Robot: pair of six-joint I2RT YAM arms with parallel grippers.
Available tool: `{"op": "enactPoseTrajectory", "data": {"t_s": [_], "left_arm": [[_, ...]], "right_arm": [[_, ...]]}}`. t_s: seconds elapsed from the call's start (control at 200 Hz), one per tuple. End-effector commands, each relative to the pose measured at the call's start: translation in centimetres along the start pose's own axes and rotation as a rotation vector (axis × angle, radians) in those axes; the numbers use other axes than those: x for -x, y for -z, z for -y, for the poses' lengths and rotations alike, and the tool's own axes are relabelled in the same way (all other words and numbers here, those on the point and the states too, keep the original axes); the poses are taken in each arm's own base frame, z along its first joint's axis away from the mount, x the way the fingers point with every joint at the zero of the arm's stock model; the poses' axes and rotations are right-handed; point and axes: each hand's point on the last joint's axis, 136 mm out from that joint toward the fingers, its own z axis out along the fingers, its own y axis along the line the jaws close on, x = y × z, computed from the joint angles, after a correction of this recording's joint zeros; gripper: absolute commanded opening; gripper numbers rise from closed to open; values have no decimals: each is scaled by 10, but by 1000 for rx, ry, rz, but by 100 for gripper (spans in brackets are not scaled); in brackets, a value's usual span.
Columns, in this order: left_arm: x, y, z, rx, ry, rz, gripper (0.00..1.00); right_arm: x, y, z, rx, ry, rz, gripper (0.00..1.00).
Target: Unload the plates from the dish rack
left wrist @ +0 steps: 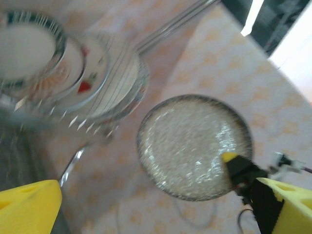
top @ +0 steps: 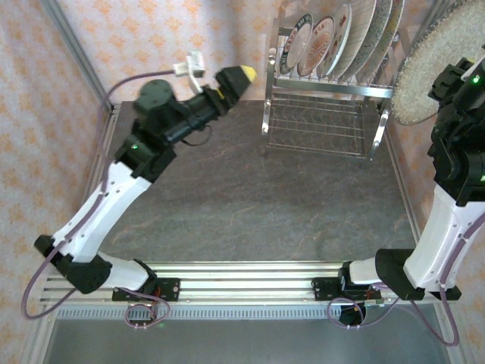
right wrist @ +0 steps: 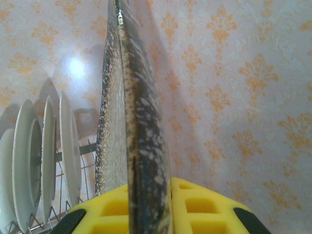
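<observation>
We log the right gripper [right wrist: 148,204] pinching the speckled plate [top: 423,68] on edge, right of the dish rack [top: 326,114], seemingly clear of it. The table [top: 250,197] lies near-left of it; the left gripper [top: 244,76] hangs spread.

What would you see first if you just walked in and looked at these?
The big speckled plate, pinched by its edge in the right gripper, up in the air right of the rack. Then the row of plates standing in the rack's top tier, far across the table, with the open left gripper pointing their way.
</observation>
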Motion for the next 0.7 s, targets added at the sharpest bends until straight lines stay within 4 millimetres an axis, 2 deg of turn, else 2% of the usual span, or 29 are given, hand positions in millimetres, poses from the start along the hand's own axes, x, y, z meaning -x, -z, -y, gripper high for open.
{"op": "enactPoseTrajectory", "data": {"t_s": [0.0,0.18,0.285,0.385,0.47,0.485,0.51,0.656,0.671,0.696], "left_arm": [[-42,-20,-25,98,169,-87,99],[-111,-78,-37,6,411,-199,98],[-146,-110,-44,-31,509,-266,82],[-174,-134,-54,-26,571,-330,76],[-188,-149,-47,-73,637,-365,72],[-196,-156,-56,-62,652,-374,71],[-202,-161,-56,-71,673,-383,71],[-207,-179,-49,-146,761,-378,71],[-208,-181,-48,-151,764,-380,71],[-209,-182,-46,-158,769,-386,71]], "right_arm": [[61,41,24,2,-248,230,0],[45,47,33,-19,-305,171,0],[28,49,33,-13,-348,110,0],[11,51,31,5,-383,56,0],[-1,53,28,30,-421,19,0],[-3,55,28,33,-431,15,0],[-7,55,27,37,-442,2,0],[-25,48,17,59,-468,-71,0],[-21,58,22,69,-479,-55,0],[-22,60,22,77,-485,-58,0]]}}
